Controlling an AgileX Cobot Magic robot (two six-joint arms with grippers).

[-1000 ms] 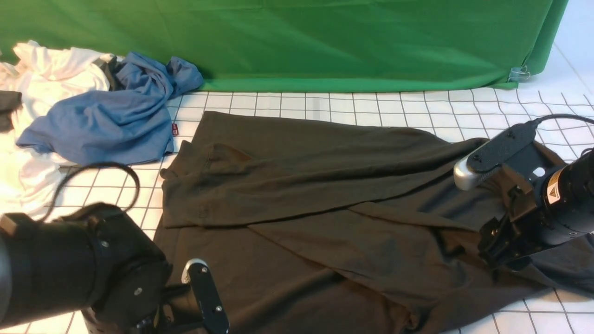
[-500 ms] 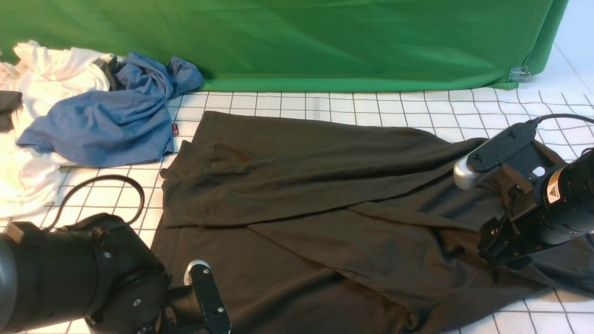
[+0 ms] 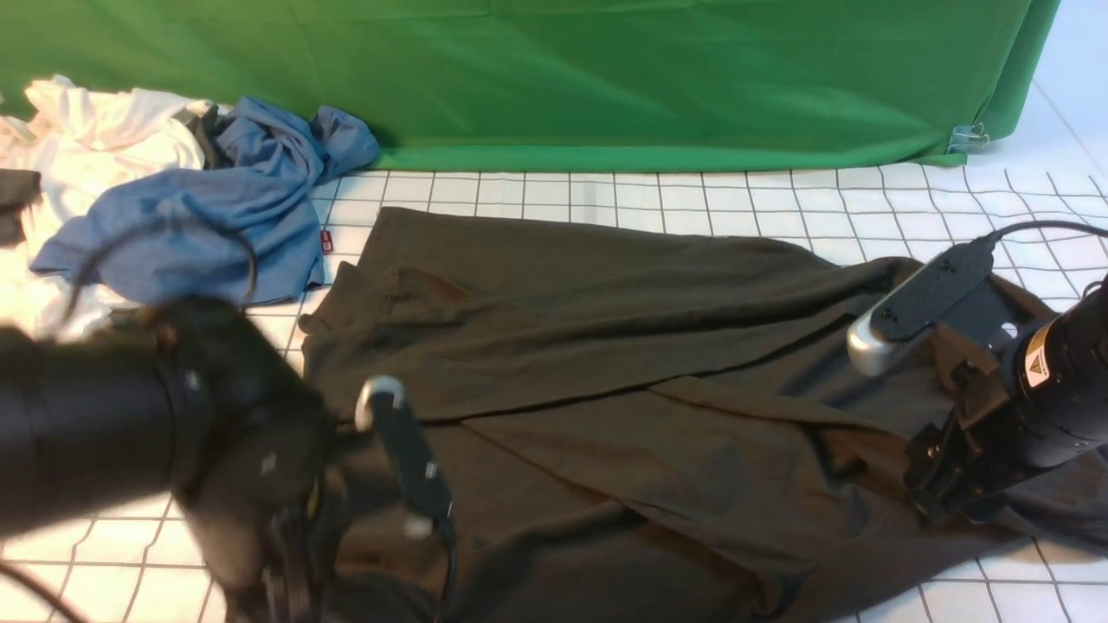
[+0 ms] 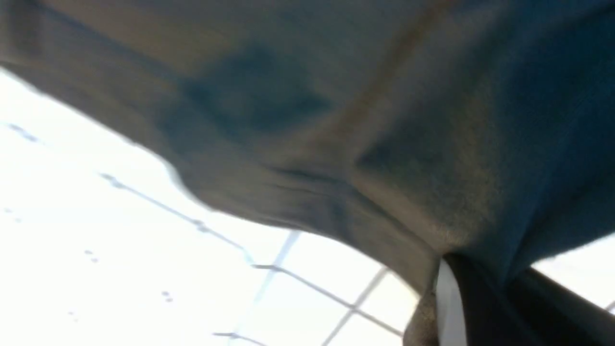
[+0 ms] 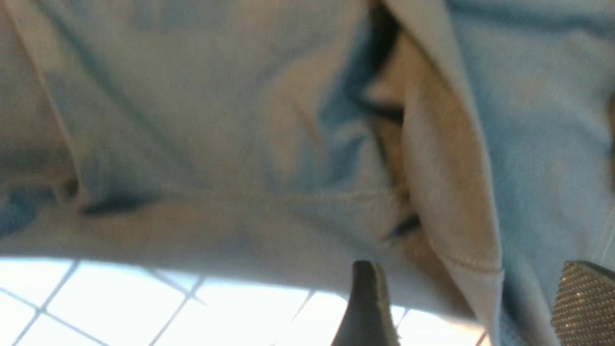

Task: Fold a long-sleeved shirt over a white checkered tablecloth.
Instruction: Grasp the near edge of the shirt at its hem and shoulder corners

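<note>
The long-sleeved shirt [image 3: 606, 346] lies dark and partly folded across the white checkered tablecloth [image 3: 692, 199]. My left arm [image 3: 173, 424] hovers blurred over the shirt's near left edge. In the left wrist view the left gripper [image 4: 461, 288] is shut on the shirt [image 4: 336, 120], and the fabric draws taut into the jaws above the tablecloth [image 4: 96, 240]. My right gripper [image 3: 935, 497] sits low at the shirt's right end. In the right wrist view the right gripper [image 5: 475, 307] is open, with a stitched fold of the shirt [image 5: 461, 240] hanging between its fingers [image 5: 584, 302].
A blue garment [image 3: 199, 225] and a white garment [image 3: 78, 138] are heaped at the far left. The green backdrop cloth [image 3: 563, 78] closes off the back, held by a metal clip [image 3: 965, 137] at its right end.
My left arm has risen and swung inward over the shirt's left edge, taking the pinched fabric up with it. The right arm has shifted slightly down and to the right.
</note>
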